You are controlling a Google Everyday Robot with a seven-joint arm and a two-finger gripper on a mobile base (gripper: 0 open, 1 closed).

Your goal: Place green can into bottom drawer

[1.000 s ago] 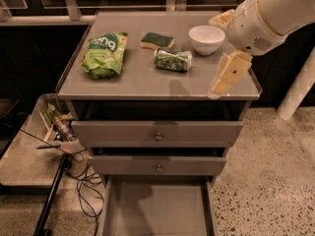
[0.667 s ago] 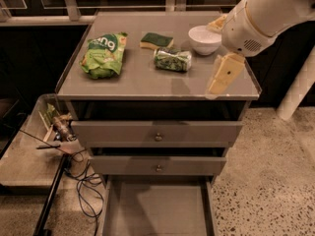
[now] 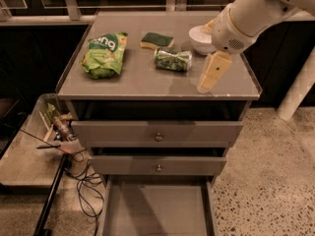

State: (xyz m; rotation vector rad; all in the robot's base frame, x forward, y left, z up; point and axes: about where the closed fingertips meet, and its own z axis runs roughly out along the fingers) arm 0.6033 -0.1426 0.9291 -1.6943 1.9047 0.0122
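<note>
Your gripper [image 3: 205, 85] has slid left toward the untouched green can [image 3: 173, 59], so the grasp is still pending; the gripper is open.

The white arm [image 3: 256, 9] reaches from upper right, hand [image 3: 206, 84] pointing downward.

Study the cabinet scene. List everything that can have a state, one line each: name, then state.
green can, lying on its side on the cabinet top
bottom drawer, pulled open, visible floor bare
middle drawer, pushed in
top drawer, pushed in
gripper, above the cabinet top's right front, apart from the green can
sponge, green side up
white bowl, upright
snack bag, lying flat
</note>
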